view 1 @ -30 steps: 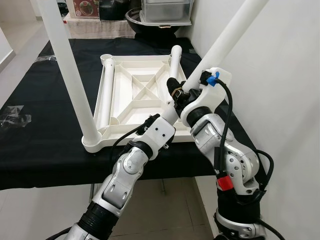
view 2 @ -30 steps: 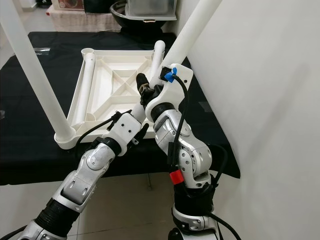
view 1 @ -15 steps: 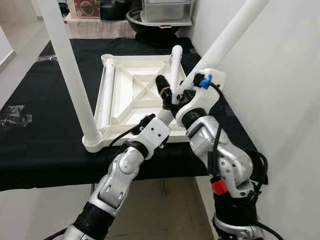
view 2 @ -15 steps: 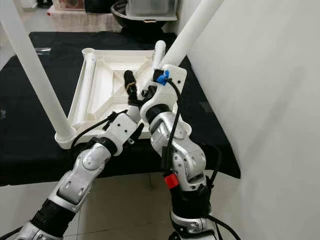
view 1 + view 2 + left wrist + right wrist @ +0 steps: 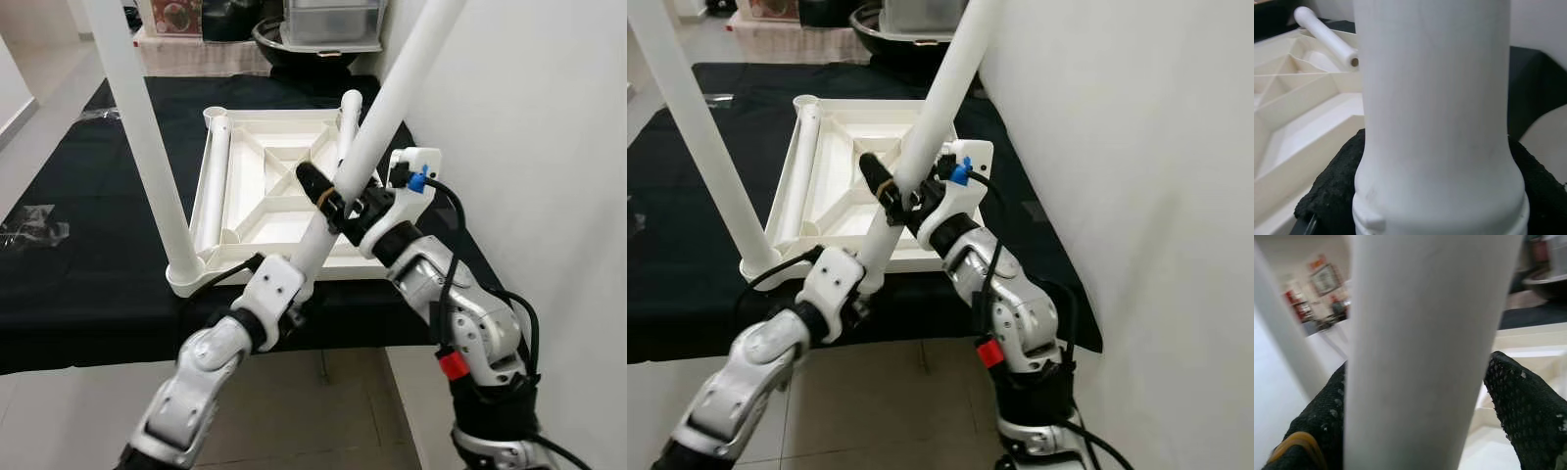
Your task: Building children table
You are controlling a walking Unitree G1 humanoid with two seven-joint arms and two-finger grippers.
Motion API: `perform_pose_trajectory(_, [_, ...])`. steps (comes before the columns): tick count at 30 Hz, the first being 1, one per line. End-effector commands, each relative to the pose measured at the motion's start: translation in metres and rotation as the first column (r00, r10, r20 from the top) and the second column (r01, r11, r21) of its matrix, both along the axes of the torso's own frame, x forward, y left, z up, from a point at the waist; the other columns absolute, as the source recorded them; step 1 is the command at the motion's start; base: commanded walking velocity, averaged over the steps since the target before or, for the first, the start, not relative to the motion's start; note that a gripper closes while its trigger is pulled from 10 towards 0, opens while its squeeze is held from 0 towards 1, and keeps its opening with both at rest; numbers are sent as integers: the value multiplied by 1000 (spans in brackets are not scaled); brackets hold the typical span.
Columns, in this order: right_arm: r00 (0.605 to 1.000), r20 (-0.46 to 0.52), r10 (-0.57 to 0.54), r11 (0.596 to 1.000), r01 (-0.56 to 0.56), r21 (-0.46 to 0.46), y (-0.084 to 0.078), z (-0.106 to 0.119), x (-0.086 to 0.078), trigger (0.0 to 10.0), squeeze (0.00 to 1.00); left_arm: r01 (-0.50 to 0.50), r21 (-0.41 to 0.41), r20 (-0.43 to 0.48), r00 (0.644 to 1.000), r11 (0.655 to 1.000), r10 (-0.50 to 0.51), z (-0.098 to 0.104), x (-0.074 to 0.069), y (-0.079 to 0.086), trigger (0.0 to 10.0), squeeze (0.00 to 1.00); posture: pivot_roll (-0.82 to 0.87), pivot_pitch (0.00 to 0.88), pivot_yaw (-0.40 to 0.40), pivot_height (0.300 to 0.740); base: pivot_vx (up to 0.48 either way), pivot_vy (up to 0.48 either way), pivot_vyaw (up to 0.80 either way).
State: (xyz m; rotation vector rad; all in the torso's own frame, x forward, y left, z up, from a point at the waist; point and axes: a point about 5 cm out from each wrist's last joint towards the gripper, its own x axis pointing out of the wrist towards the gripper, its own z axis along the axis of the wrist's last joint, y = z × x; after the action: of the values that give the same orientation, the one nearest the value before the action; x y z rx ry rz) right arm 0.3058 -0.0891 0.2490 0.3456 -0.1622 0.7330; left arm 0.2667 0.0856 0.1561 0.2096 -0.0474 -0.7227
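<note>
The white table top (image 5: 257, 217) lies upside down on a black-covered table. One white leg (image 5: 147, 147) stands upright in its near-left corner. Two loose legs lie in it, one along the left side (image 5: 217, 176) and one at the right (image 5: 348, 110). A further leg (image 5: 392, 88) is held tilted over the front edge, top end leaning right. My right gripper (image 5: 328, 201) is shut around its middle, black pads (image 5: 1528, 406) on both sides. My left gripper (image 5: 297, 279) is shut on its thick lower end (image 5: 1435, 122), by the front rim.
A white wall (image 5: 549, 147) runs close along the right. A dark bowl (image 5: 294, 39) and a clear bin (image 5: 333, 20) stand behind the table top. Crumpled plastic (image 5: 34, 227) lies on the cloth at far left. Tiled floor (image 5: 323, 411) lies below the front edge.
The held leg has swung more upright and leftward. My left arm has drawn back toward me, its gripper now at the leg's lower end by the front rim. The right gripper keeps its hold.
</note>
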Motion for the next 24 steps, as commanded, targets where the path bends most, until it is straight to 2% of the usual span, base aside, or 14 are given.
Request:
perform_pose_trajectory(1, [996,-6,86,996,-86,3,3,-5,-3,10000,0,30,-22,-9,999,999,-30,3,-4,0,10000,0,97,72,-53,740,0,0,0])
perform_pose_trajectory(2, [984,10,180,983,-180,-17,1,-6,-7,10000,0,47,-41,-47,998,998,-49,2,-9,1,10000,0,101,70,-51,740,0,0,0])
perform_pose_trajectory(3, [984,10,180,983,-180,-17,1,-6,-7,10000,0,47,-41,-47,998,998,-49,2,-9,1,10000,0,101,70,-51,740,0,0,0])
perform_pose_trajectory(4, [971,18,240,970,-240,-30,-1,-7,-10,10000,0,60,-53,-73,995,997,-64,1,-13,2,10000,0,101,70,-52,740,0,0,0])
perform_pose_trajectory(6, [917,21,397,917,-396,-43,-6,-9,-19,10000,0,112,-34,-105,988,993,-115,-4,-26,6,10000,0,105,75,-54,740,0,0,0])
perform_pose_trajectory(7, [917,21,397,917,-396,-43,-6,-9,-19,10000,0,112,-34,-105,988,993,-115,-4,-26,6,10000,0,105,75,-54,740,0,0,0])
perform_pose_trajectory(9, [844,33,535,844,-532,-63,-10,-9,-30,10000,0,162,-38,-143,976,986,-166,-8,-38,10,10000,0,102,79,-52,740,0,0,0])
perform_pose_trajectory(11, [796,23,605,795,-603,-62,-14,-10,-35,10000,0,197,-82,-189,959,977,-209,-8,-46,11,10000,0,101,80,-51,740,0,0,0])
perform_pose_trajectory(15, [749,11,663,749,-662,-39,-17,-12,-38,10000,0,253,-106,-216,938,962,-271,-7,-56,11,10000,0,104,82,-47,740,0,0,0])
perform_pose_trajectory(22, [725,-4,689,724,-688,-56,-16,-16,-39,10000,0,275,-120,-239,925,954,-297,-8,-61,11,10000,0,105,85,-47,740,0,0,0])
perform_pose_trajectory(24, [693,-12,721,691,-720,-65,-14,-19,-40,10000,0,272,-196,-280,905,942,-320,-7,-65,8,10000,0,102,84,-46,740,0,0,0])
